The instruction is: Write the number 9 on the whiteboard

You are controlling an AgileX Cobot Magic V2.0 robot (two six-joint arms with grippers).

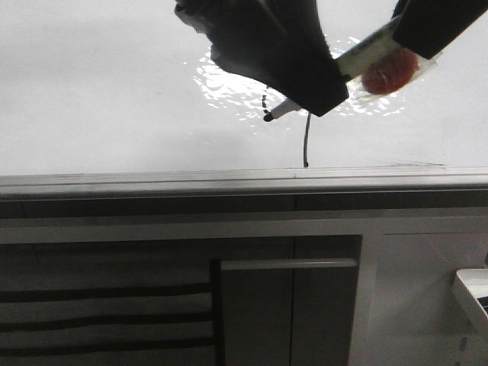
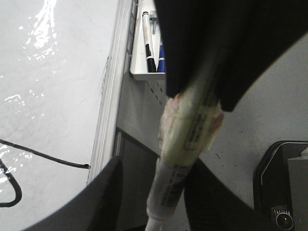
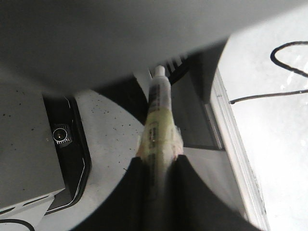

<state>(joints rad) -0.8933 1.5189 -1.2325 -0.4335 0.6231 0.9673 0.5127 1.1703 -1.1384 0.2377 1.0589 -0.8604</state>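
The whiteboard point(image 1: 91, 91) fills the upper front view, with a glare patch and a grey rail point(image 1: 229, 183) along its edge. The number 9 point(image 1: 306, 141) shows as a black straight tail, with a short piece of curve near the marker tip; it also shows in the left wrist view point(image 2: 43, 156) and the right wrist view point(image 3: 288, 48). My right gripper point(image 1: 415, 42) is shut on a white marker point(image 1: 366, 53) wrapped in tape. The black tip point(image 1: 268, 117) is over the board just left of the tail. My left gripper point(image 1: 278, 88) straddles the marker point(image 2: 175, 178), its jaws apart.
A white tray point(image 2: 149, 48) holding spare markers hangs by the board's rail. Grey cabinet panels point(image 1: 290, 305) stand below the rail. A black device point(image 3: 62, 134) lies on the grey speckled surface beside the arms. A white tray corner point(image 1: 473, 293) shows at the right.
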